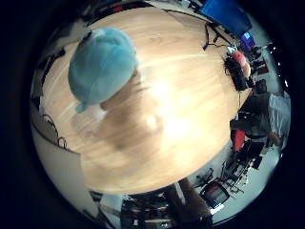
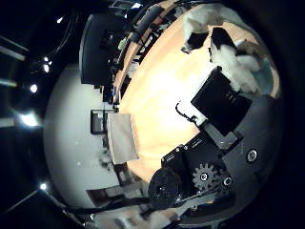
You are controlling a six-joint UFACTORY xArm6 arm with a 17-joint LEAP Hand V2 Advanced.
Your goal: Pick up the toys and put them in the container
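Note:
In the little finger side palm view a teal, rounded soft toy (image 1: 101,62) fills a good part of the picture, close to the palm, over the round wooden table (image 1: 191,86). A blurred beige part (image 1: 143,113) reaches out from under it; I cannot tell whether it belongs to the toy. The table lies well below. In the thumb side palm view white, black and geared parts of my right hand (image 2: 221,105) stand over the same wooden table (image 2: 157,81). Part of the toy shows there, behind the white fingers. The hand holds the toy.
Past the table's rim there is clutter on the floor: a red and black object (image 1: 240,61), a blue screen (image 1: 225,11) and dark equipment (image 1: 267,113). The thumb side palm view shows a dark chair or monitor (image 2: 101,43) and a grey cabinet (image 2: 120,139) beside the table.

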